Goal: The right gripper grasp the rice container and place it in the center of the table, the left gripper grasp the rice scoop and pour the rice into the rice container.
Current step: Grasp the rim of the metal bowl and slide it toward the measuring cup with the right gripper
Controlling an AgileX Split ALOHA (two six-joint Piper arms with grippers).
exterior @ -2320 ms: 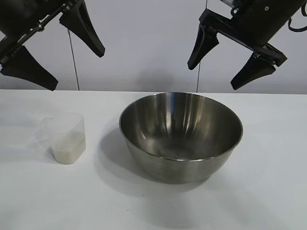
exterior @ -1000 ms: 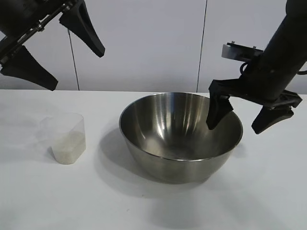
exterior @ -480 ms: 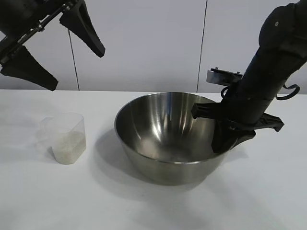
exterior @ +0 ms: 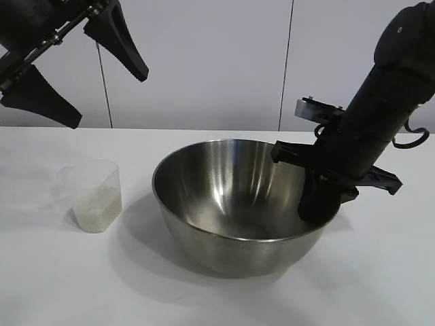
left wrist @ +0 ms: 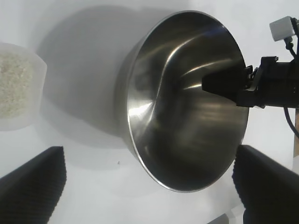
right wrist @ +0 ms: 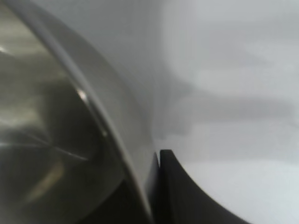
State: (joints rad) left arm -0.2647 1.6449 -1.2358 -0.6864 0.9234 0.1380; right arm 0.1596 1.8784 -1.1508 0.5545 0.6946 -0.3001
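The steel rice container (exterior: 224, 204) sits near the middle of the white table (exterior: 380, 278). My right gripper (exterior: 318, 204) is shut on its right rim, one finger inside the bowl and one finger (right wrist: 187, 196) outside against the wall (right wrist: 93, 107). The bowl is empty inside (left wrist: 187, 107). The clear rice scoop (exterior: 94, 193) stands at the left with rice (exterior: 98, 210) in its bottom; it also shows in the left wrist view (left wrist: 16, 88). My left gripper (exterior: 105, 95) hangs open high above the table's left side, empty.
A white panelled wall stands behind the table. Bare tabletop lies between the scoop and the bowl, in front of the bowl and to its right.
My right gripper came down onto the bowl's right rim, shut on it, and has moved the bowl to the left, nearer the scoop. The left arm has not moved.
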